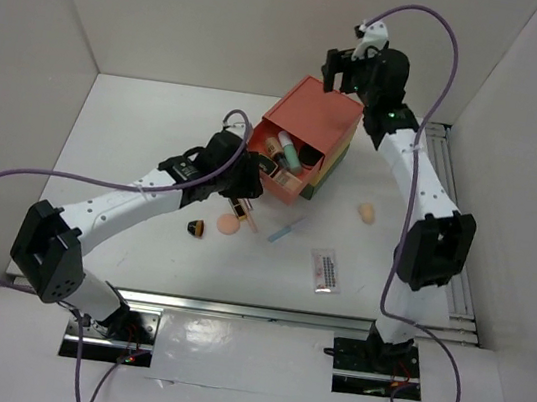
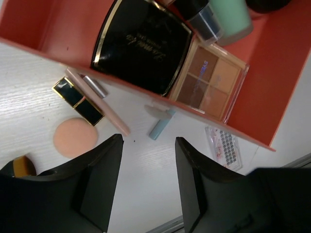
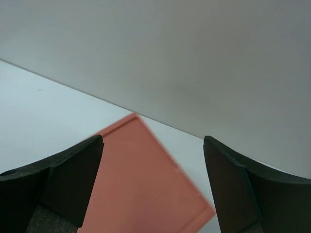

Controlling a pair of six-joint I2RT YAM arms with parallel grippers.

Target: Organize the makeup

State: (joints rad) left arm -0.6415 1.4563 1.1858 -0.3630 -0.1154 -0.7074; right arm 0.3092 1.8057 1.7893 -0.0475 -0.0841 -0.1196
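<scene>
The coral drawer [image 1: 283, 168] stands pulled out of the drawer box [image 1: 311, 116]. In the left wrist view it holds a black square compact [image 2: 141, 43], a brown palette [image 2: 211, 80] and a white-green tube [image 2: 231, 19]. On the table in front of it lie a black-gold lipstick [image 2: 77, 100], a pink pencil [image 2: 99, 102], a round peach puff [image 2: 74, 138], a blue stick [image 2: 160, 125] and a clear lash pack [image 2: 223, 148]. My left gripper [image 2: 148, 145] is open and empty, just in front of the drawer. My right gripper [image 3: 153, 145] is open and empty above the box's coral top [image 3: 146, 184].
A peach sponge [image 1: 367, 213] lies right of the box. The lash pack [image 1: 326, 269] lies near the front edge. A small dark round item [image 1: 196, 229] sits beside the puff [image 1: 229, 223]. White walls enclose the table on three sides.
</scene>
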